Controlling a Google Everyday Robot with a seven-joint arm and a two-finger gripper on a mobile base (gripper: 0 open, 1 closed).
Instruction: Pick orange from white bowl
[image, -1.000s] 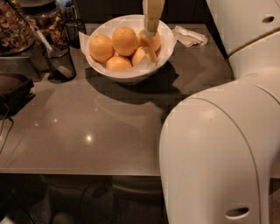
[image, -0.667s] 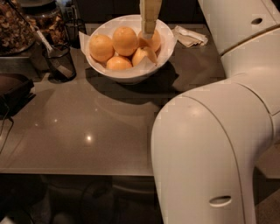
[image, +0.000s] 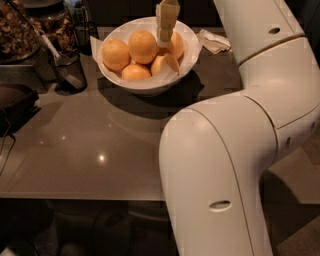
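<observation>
The white bowl (image: 150, 84) stands at the back middle of the grey table and is lined with white paper. It holds several oranges: a deep-orange one (image: 142, 46) in the middle, one on the left (image: 116, 54), one at the front (image: 135, 73) and a paler one (image: 165, 64) at the right front. My gripper (image: 165, 36) hangs at a tilt over the right half of the bowl. Its tip is just above an orange (image: 176, 46) that it partly hides, between that orange and the middle one. My white arm (image: 225, 150) fills the right side.
A black mesh cup (image: 67, 70) with a utensil stands left of the bowl. A container of brown dried pieces (image: 17, 30) sits at the back left. A crumpled napkin (image: 215, 41) lies right of the bowl. A dark object (image: 15, 102) lies at the left edge.
My gripper has shifted slightly left over the bowl. The big arm link in the foreground has swung left and covers more of the table. The oranges have not moved.
</observation>
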